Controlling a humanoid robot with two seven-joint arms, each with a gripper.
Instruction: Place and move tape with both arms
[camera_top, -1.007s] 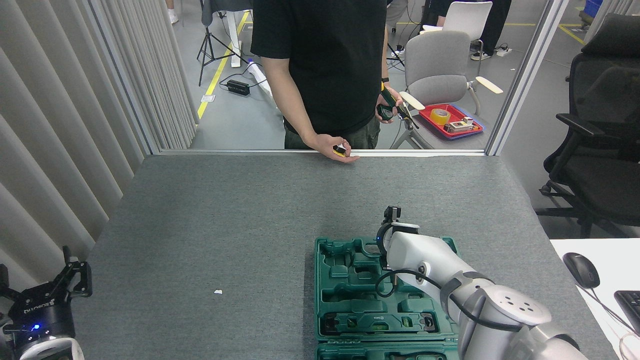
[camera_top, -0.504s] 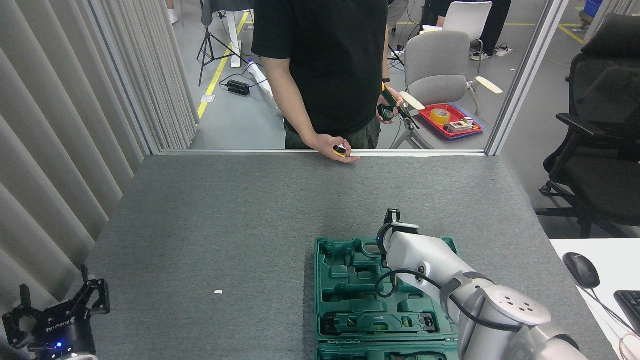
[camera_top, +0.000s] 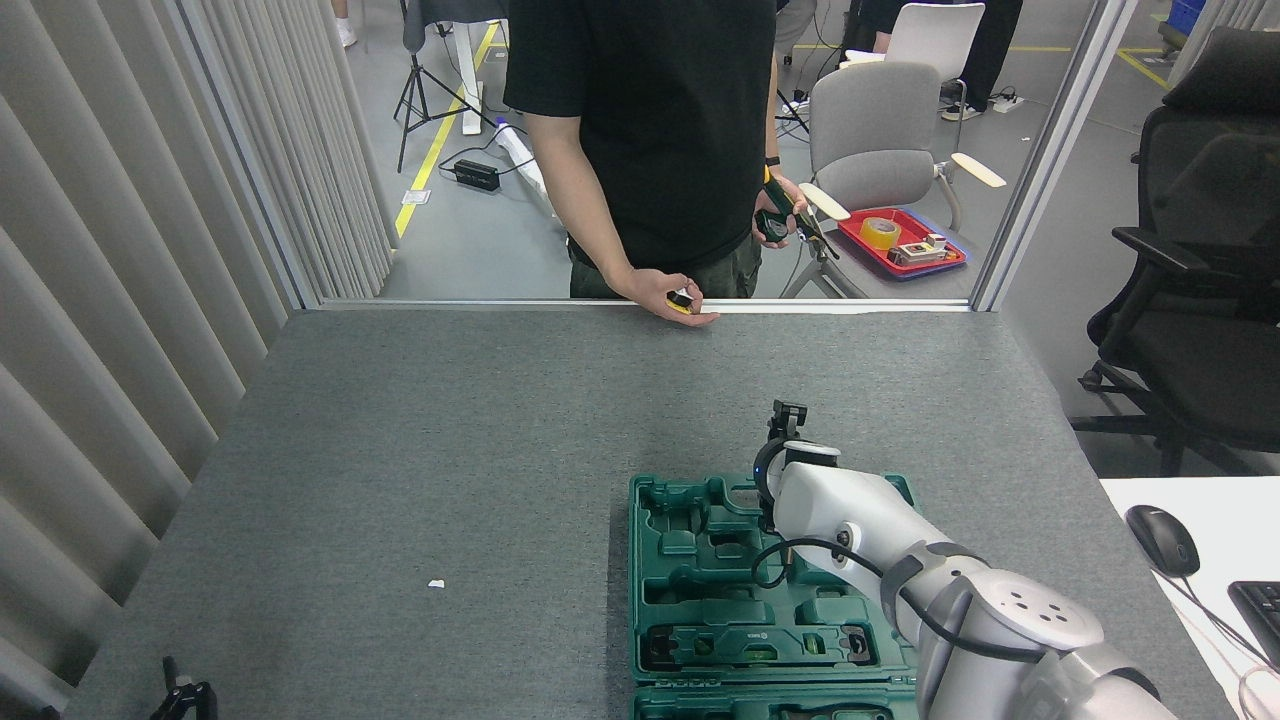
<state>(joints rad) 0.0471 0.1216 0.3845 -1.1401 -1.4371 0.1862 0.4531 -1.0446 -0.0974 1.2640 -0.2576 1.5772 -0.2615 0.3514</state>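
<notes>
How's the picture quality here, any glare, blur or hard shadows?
Head view: even, soft light; the grey table and green case look sharp, with only a faint shadow beside the case; mild sheen on the right arm's white shell; no motion blur.

Counter layout, near edge to far edge

Open tool case (camera_top: 700, 590) on the counter (camera_top: 450, 430) at near right; right hand (camera_top: 785, 420) just past its far rim; paper scrap (camera_top: 436, 583) to its left. Person (camera_top: 650, 130) behind the far edge; tray (camera_top: 902, 243) with tape roll (camera_top: 880, 233) behind, right.
</notes>
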